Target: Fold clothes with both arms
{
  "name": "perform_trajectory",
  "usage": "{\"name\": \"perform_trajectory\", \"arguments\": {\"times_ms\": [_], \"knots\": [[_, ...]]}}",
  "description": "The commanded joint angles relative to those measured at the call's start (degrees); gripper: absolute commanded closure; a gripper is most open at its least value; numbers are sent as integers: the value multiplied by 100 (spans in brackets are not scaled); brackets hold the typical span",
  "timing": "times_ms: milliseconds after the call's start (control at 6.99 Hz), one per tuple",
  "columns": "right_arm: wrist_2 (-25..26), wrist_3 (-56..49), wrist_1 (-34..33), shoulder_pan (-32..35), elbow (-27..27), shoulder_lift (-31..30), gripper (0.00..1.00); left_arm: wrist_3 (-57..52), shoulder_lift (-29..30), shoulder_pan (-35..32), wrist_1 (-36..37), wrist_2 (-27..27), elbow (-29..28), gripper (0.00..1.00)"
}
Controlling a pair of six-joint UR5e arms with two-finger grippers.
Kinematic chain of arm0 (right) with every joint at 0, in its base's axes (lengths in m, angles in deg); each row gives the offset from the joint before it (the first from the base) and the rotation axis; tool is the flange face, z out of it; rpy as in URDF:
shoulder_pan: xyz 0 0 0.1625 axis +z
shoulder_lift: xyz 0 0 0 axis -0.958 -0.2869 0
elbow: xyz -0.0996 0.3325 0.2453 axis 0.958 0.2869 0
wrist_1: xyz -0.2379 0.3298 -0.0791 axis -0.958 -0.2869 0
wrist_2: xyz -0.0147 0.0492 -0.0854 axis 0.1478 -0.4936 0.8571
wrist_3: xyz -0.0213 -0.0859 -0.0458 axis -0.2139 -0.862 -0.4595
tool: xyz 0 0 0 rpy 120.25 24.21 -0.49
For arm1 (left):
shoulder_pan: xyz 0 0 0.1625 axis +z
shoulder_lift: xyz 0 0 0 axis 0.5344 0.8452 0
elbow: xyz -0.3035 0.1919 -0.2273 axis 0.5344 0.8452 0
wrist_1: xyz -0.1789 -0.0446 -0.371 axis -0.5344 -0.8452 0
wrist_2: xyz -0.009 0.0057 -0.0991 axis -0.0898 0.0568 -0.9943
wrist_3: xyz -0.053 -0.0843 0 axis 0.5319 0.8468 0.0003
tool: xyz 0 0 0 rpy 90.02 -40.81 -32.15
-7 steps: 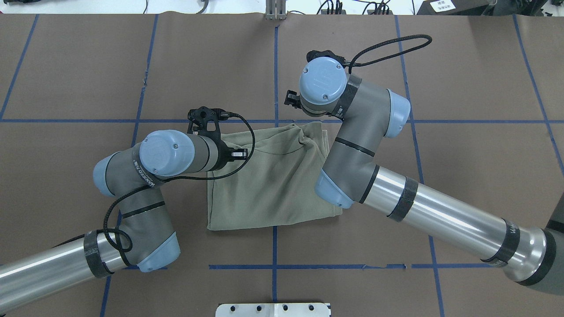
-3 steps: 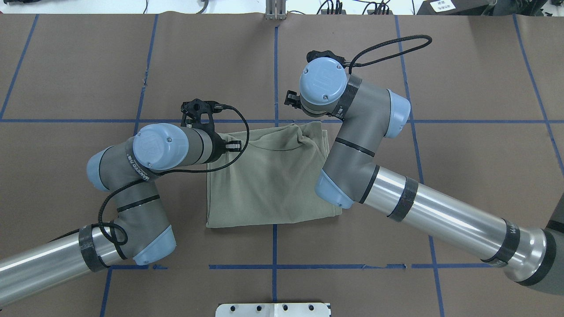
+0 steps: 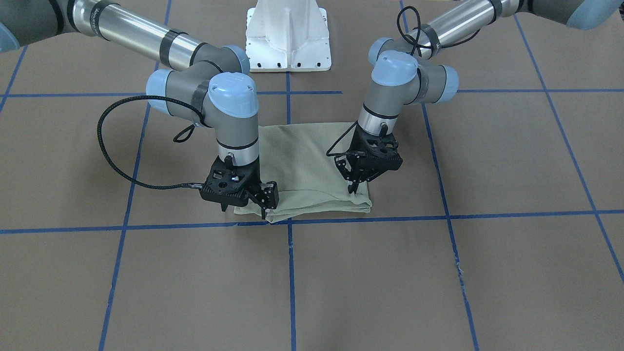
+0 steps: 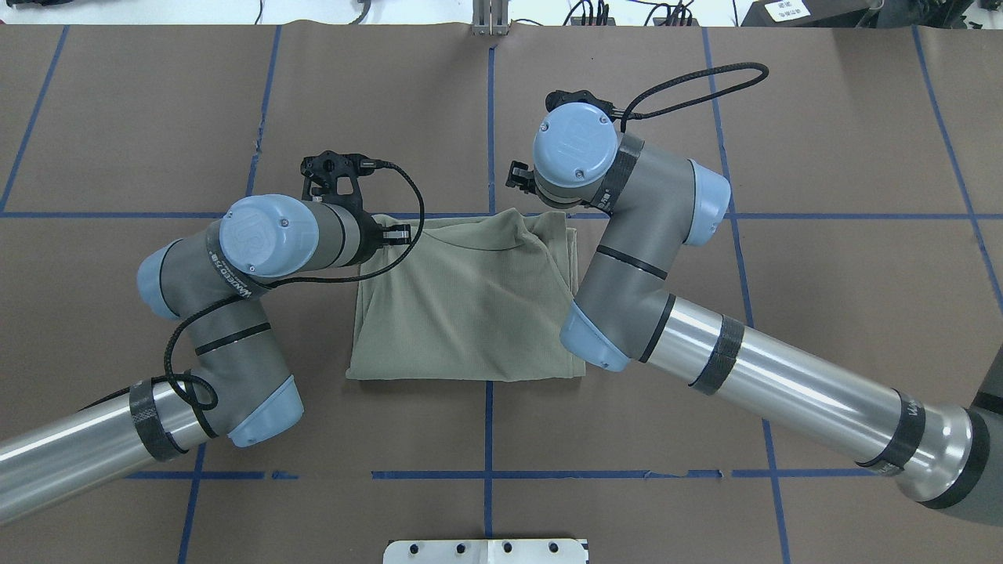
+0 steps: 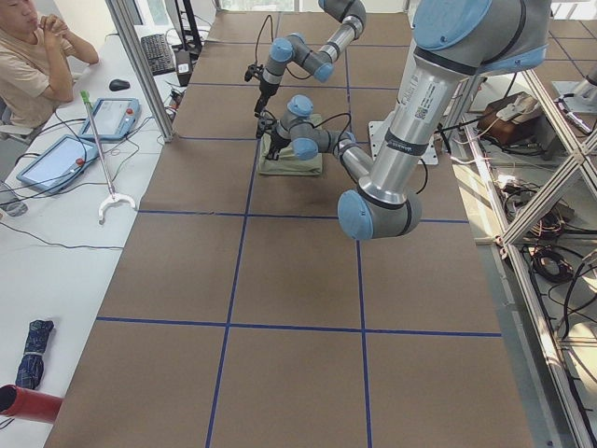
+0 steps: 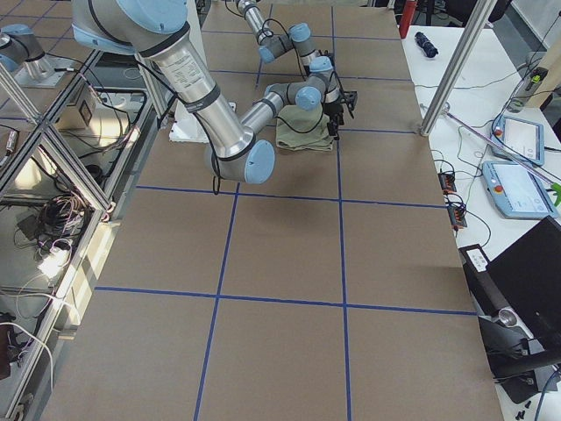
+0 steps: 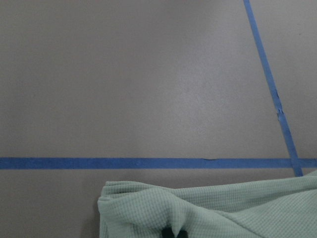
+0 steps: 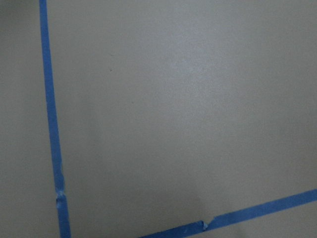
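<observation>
left gripper (image 3: 352, 189) pinched closed on the folded green shirt (image 4: 462, 313) at its 10 o'clock corner, seen from overhead. shirt lies mid-table (image 4: 117, 117). right gripper (image 3: 243, 212) spread apart, holding nothing, at the shirt's 1 o'clock corner.

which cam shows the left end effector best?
Exterior front-facing: the left end effector shows whole, fingertips closed on the shirt corner. Overhead: its wrist hides the fingers. Left wrist: only dark tips in cloth at the bottom edge. Side views: too small.
</observation>
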Motion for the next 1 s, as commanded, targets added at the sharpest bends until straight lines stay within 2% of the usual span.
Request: {"name": "perform_trajectory", "arguments": {"times_ms": [0, 143, 286, 429, 573, 716, 859], "knots": [[-61, -111, 3, 9, -1, -25, 0, -88, -33, -9, 12, -61, 93, 0], [-314, -374, -14, 139, -9, -34, 0, -506, -42, -88, 187, -184, 381, 0], [-760, -733, -40, 419, -192, -252, 0, -1119, -129, -410, 745, -568, 845, 0], [-1165, -1493, -49, 787, -612, -724, 0, -1752, -600, -649, 1169, -841, 1511, 0], [-1717, -2476, -258, 1348, -999, -1268, 0, -2567, -1031, -1121, 1443, -1253, 1953, 0], [-2323, -3852, -574, 2067, -1264, -1726, 0, -3672, -1514, -1804, 1524, -1840, 2166, 0], [-2799, -5188, -629, 2831, -1301, -2270, 0, -4901, -1980, -2603, 1524, -2490, 2194, 0]]}}
